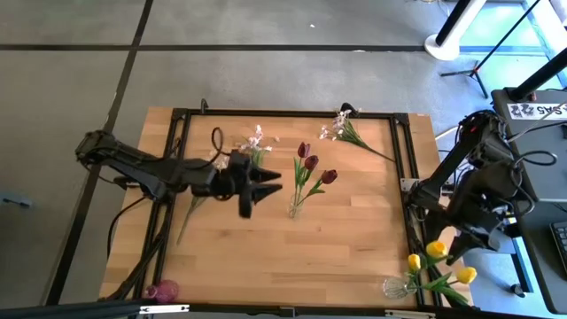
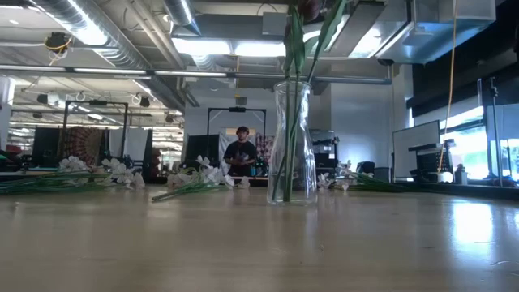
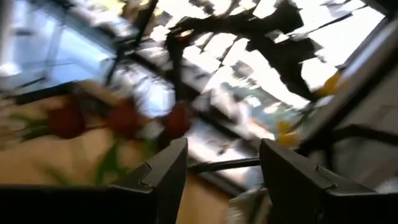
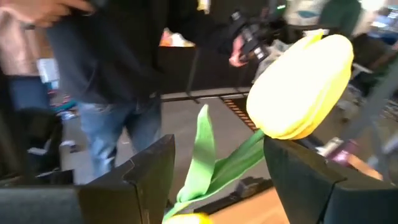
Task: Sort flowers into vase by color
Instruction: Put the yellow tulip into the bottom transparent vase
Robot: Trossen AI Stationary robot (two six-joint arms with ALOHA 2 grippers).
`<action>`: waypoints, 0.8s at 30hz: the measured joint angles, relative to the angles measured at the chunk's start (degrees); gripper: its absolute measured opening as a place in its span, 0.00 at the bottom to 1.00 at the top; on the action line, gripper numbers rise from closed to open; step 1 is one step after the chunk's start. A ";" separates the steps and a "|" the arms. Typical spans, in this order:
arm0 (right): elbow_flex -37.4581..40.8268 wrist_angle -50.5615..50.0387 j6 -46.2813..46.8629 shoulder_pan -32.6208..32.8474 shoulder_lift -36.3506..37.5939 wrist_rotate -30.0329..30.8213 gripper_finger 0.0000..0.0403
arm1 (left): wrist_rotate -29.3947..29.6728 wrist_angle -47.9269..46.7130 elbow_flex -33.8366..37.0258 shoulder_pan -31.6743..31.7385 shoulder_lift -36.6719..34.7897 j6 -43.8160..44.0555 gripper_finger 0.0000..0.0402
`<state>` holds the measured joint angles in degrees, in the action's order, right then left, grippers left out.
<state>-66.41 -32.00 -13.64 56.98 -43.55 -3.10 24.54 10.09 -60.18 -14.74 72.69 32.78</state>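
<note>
In the high view my left gripper (image 1: 266, 190) hovers open over the table's middle, just left of the clear glass vase (image 1: 295, 210) holding three dark red tulips (image 1: 311, 163). Its wrist view is blurred but shows it (image 3: 221, 155) empty, with the red tulips (image 3: 124, 118) ahead. My right gripper (image 1: 456, 246) is open off the table's right edge, above the yellow tulips (image 1: 438, 266), which stand in a second glass vase (image 1: 396, 286). In the right wrist view a yellow tulip head (image 4: 305, 87) sits beyond the gripper (image 4: 217, 155), and its stem and leaf (image 4: 205, 162) pass between the fingers.
Sprays of white-pink blossoms (image 1: 190, 213) lie flat at the far middle (image 1: 257, 140), the far right (image 1: 344, 126) and under my left arm. A small pink vase (image 1: 162, 290) stands at the near left corner. A black frame (image 1: 400, 159) rims the table. People stand beyond the table (image 4: 118, 74).
</note>
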 joint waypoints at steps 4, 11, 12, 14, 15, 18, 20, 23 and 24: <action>-0.25 -0.84 7.81 -0.01 -0.21 0.38 0.61 | -3.94 -9.97 0.02 6.23 0.09 1.65 0.48; 1.58 -3.40 24.49 0.05 -2.46 -2.17 0.61 | -10.23 -14.22 0.02 11.93 0.05 0.09 0.48; 1.61 -3.96 25.43 0.05 -2.51 -2.34 0.61 | -10.66 -14.23 0.02 12.47 0.02 -0.17 0.48; 1.61 -4.37 25.23 0.05 -2.47 -1.55 0.61 | -10.73 -14.77 0.02 13.24 0.03 -0.79 0.48; 1.61 -4.57 24.33 0.05 -2.47 -0.76 0.61 | -10.73 -14.82 0.02 13.45 0.04 -1.27 0.48; 1.61 -4.60 19.66 0.00 -2.28 2.51 0.61 | -10.74 -14.60 0.02 13.18 0.04 -0.87 0.48; 1.61 -4.68 16.93 -0.01 -1.57 4.63 0.61 | -10.84 -14.54 0.02 12.10 0.30 1.38 0.48; 1.61 -5.63 14.70 0.01 -0.55 6.48 0.61 | -10.98 -14.26 0.02 9.26 0.39 4.50 0.48; 1.61 -6.29 14.07 0.01 -0.23 7.40 0.61 | -10.89 -13.85 0.02 8.01 0.54 5.26 0.48</action>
<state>-64.79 -38.29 0.43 56.99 -43.78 4.31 13.65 -3.76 -60.16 -6.73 73.23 38.04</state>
